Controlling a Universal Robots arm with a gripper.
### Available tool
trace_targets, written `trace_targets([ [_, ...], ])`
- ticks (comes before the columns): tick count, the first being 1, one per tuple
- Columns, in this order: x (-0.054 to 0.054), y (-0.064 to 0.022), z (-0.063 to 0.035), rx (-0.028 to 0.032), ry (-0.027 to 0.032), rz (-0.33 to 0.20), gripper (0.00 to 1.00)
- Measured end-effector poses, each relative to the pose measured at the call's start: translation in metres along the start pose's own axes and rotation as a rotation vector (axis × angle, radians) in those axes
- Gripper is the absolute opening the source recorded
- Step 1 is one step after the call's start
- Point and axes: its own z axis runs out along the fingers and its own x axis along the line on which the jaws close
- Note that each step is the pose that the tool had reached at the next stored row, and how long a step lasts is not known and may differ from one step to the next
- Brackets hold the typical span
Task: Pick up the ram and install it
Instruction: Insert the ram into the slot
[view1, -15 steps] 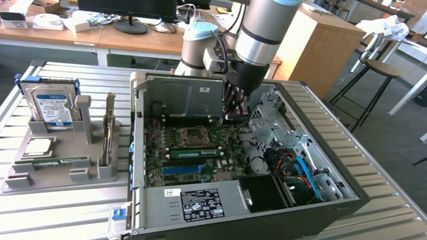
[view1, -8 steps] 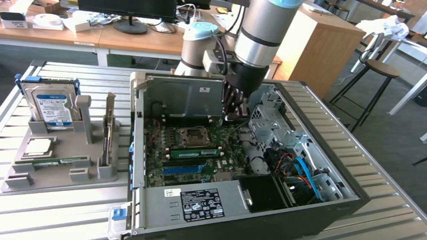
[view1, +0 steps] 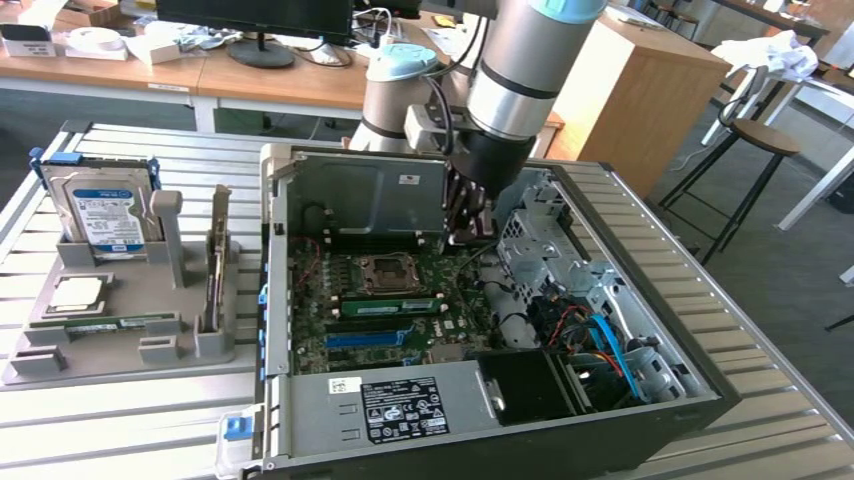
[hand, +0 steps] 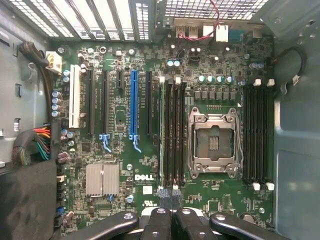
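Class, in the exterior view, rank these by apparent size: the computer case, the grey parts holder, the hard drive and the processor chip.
Largest to smallest:
1. computer case
2. grey parts holder
3. hard drive
4. processor chip

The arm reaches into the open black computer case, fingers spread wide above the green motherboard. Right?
No: the fingers are shut together, as the wrist view shows. The arm does reach into the open black computer case above the green motherboard.

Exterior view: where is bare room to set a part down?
Bare table slats between the grey holder and the near edge, and a strip beyond the computer case at the exterior view's right. Inside the case is crowded.
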Motion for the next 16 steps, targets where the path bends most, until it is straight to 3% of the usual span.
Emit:
trace_targets([
  [16,0.0004,-0.0003,0.0093,-0.0001,0.0,0.0,0.1],
])
